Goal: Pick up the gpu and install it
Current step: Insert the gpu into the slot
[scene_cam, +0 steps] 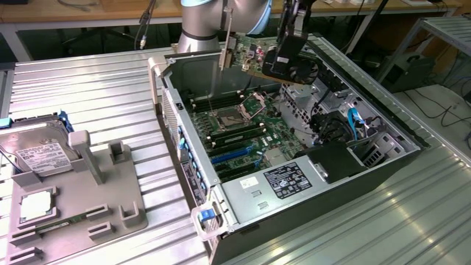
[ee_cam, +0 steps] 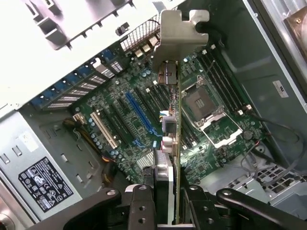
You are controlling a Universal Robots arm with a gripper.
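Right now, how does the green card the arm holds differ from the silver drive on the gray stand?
The gpu is a green board with a black cooler; the hard drive is a silver box with a white label. The gpu hangs in the gripper above the open computer case; the hard drive rests in the gray stand outside it, on the exterior view's left. Both are computer parts.

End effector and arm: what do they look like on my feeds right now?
The arm is a round, silver-grey tube section with a pale blue cap at the joint. The end effector is matte black, with two linkage-style fingers built from flat bars with round pivot pins and small bolt holes. No markings are legible on either.
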